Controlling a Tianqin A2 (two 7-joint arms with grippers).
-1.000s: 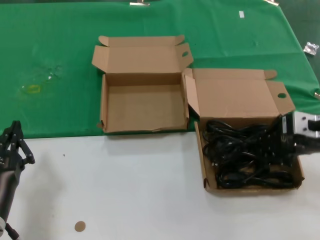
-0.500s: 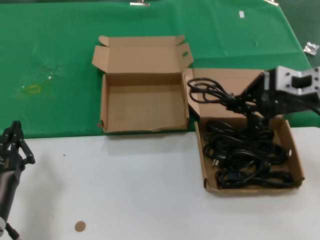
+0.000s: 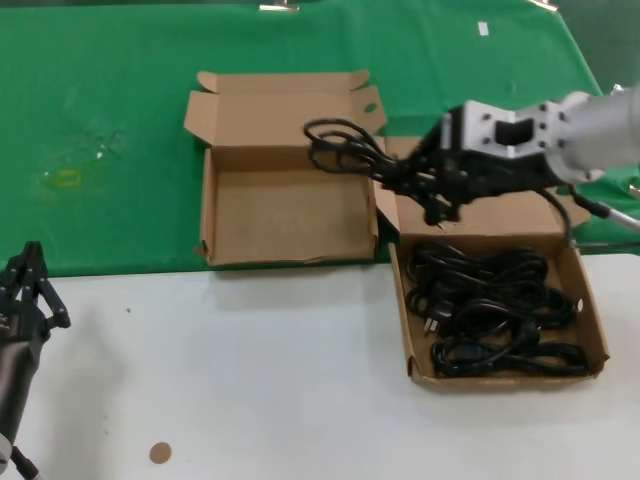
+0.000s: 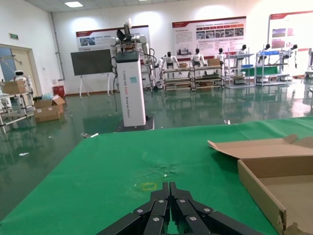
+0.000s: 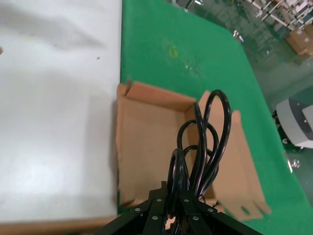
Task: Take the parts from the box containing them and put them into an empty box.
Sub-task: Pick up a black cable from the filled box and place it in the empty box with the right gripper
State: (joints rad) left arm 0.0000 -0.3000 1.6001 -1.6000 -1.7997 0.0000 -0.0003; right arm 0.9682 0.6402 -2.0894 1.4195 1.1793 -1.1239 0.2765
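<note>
At about 8 o'clock in the head view, the left gripper [image 3: 28,285] is parked over the white table [image 3: 250,380], its fingers drawn together, as is confirmed in the left wrist view [image 4: 169,196]. A small round brown disc [image 3: 159,453] is seen on the table near 7 o'clock. On the green cloth [image 3: 110,120], near 11 o'clock from centre, the empty box [image 3: 285,215] is seen with its lid open and both side flaps splayed outward. Above that box's 3 o'clock edge, a coiled black cable [image 3: 350,150] is held in the air, its loops reaching over the box's interior. The cable is clamped by the right gripper [image 3: 425,182], whose fingers are closed on the bundle; in the right wrist view the loops [image 5: 205,142] are seen rising from the gripper [image 5: 176,198] with the empty box [image 5: 146,142] beneath. At 4 o'clock, the box containing the parts [image 3: 590,330] is seen straddling the cloth edge and the table, with the remaining cables [image 3: 490,310] piled loosely inside it.
</note>
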